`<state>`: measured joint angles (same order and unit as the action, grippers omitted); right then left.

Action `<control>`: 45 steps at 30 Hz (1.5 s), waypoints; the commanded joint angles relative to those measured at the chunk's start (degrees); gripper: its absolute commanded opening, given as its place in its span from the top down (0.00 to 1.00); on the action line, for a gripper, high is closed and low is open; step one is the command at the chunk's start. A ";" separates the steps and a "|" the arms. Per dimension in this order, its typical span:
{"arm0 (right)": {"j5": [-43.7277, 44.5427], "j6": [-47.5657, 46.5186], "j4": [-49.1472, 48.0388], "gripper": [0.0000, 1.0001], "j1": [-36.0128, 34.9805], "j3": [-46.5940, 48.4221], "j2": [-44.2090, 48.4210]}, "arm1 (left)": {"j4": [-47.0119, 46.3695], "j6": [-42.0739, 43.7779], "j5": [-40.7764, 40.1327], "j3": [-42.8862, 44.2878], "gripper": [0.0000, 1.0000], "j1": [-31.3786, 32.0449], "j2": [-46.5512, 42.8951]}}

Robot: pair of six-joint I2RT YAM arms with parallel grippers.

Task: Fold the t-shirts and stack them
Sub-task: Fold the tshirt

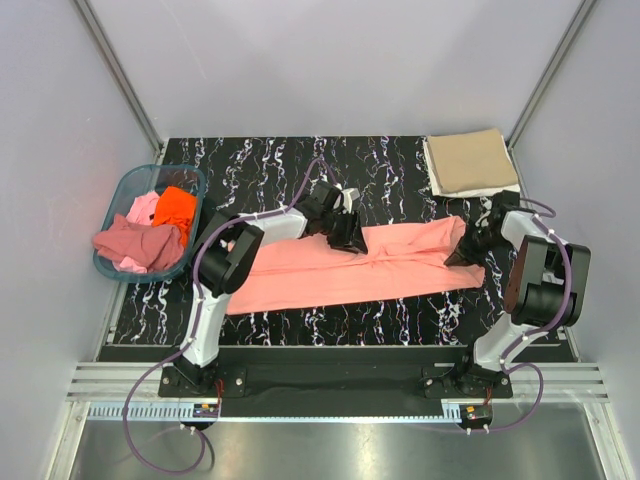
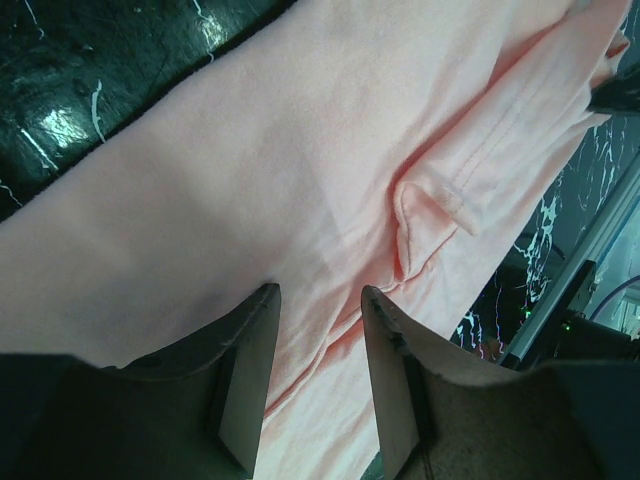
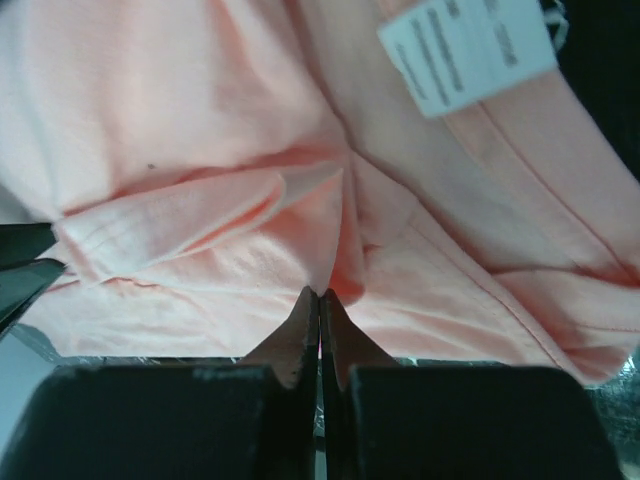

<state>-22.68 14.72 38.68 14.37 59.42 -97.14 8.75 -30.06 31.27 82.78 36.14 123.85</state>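
**Right pinch on the salmon tee may be empty**

From my screen the salmon-pink t-shirt lies as a long band across the middle of the table, running from near the left edge to near the right edge. The right gripper is at the shirt's right end with its fingers pressed fully together. Their tips sit right at a bunched fold, but I can't tell whether any cloth is caught between them. The left gripper hovers over the middle of the shirt, by the lengthwise crease, its jaws partly apart and holding nothing.

My worry is the right side. If I lift now and the pinch has missed, or has caught only one layer, the end will slip or the fold will drag crooked. With the left jaws not gripping, the cloth could also skew.

A white care tag shows near the collar, its print too blurred to read.

The folded tan t-shirt sits at the far right corner, and more tees wait in the basket by the left edge
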 commanded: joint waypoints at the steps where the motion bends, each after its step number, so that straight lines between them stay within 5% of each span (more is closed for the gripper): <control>1: 6.84 2.32 4.65 1.00 -0.05 -0.18 2.57 | 4.69 1.94 -3.58 0.27 0.54 -0.37 3.24; 7: 5.71 3.65 4.74 0.99 -0.13 -1.59 0.82 | 5.57 2.20 -3.75 1.41 0.54 -0.54 3.76; 14: 7.21 5.23 7.55 0.72 -0.13 1.48 3.62 | 6.80 1.94 -1.21 3.08 0.53 -0.46 1.22; 26: 6.33 13.67 2.73 0.83 -0.13 0.97 7.76 | 7.86 1.68 -0.15 3.79 0.52 1.30 -6.52; 45: 5.63 14.37 -6.07 0.90 -0.40 2.45 -1.38 | 7.07 0.80 1.34 10.55 0.53 5.52 0.33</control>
<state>-16.84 28.80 34.81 14.24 59.51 -97.54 17.26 -29.26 31.73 90.89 41.32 122.74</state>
